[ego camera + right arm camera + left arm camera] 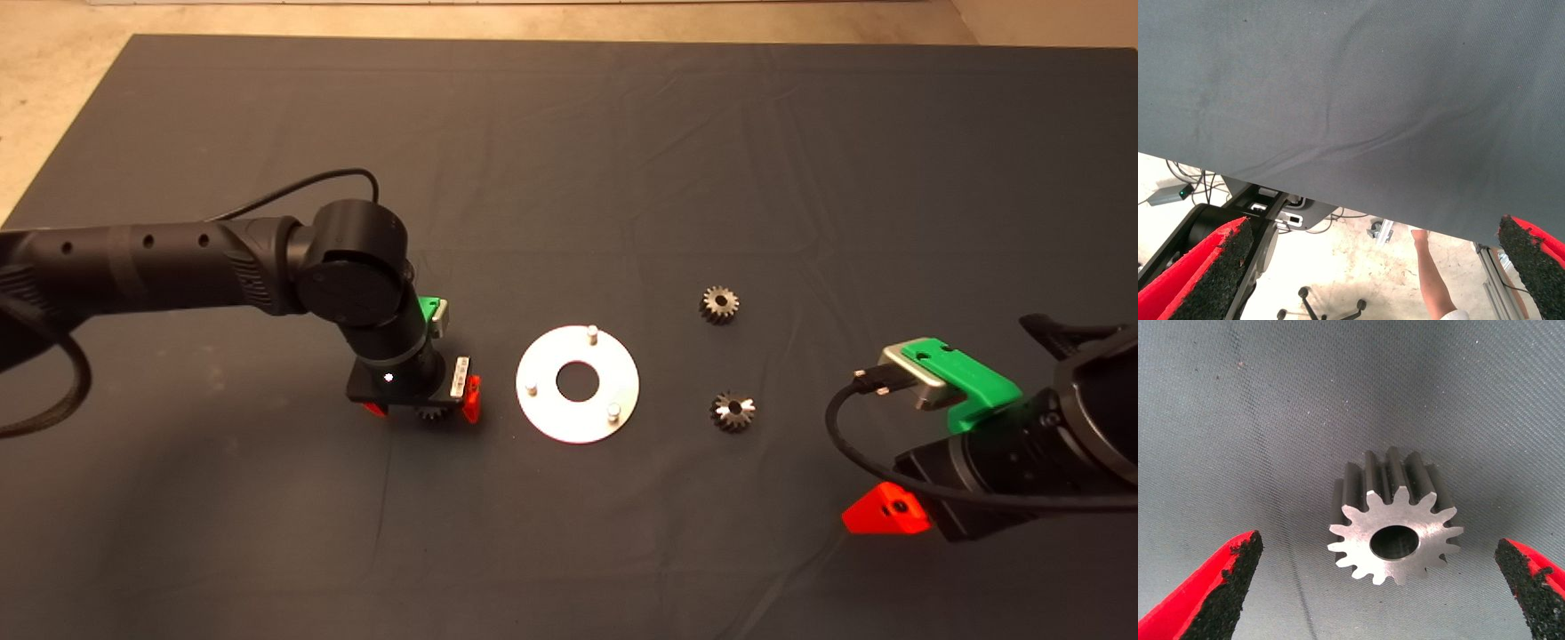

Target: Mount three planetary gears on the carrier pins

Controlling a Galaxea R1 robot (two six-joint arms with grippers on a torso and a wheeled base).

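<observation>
Zero gears on carrier pins (pixel 591 335). Left gripper (pixel 1386 587) wide apart over first gear (pixel 1395 532), mat (pixel 569 133) centre-left. Two gears (pixel 719 304) untouched; right gripper (pixel 1371 267) idle, wide.

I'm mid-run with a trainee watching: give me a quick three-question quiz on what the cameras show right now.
1. How many carrier pins on the disc carry a gear?
2. True or false: the left claw is shut on a gear.
3. Which claw is nearer a loose gear?
A. left claw
B. right claw

Key
1. None: all three pins are bare. Two gears lie on the mat right of the disc.
2. False: its fingers are open on either side of the third gear, not touching it.
3. A. The right claw waits at the mat's lower right edge.
</observation>
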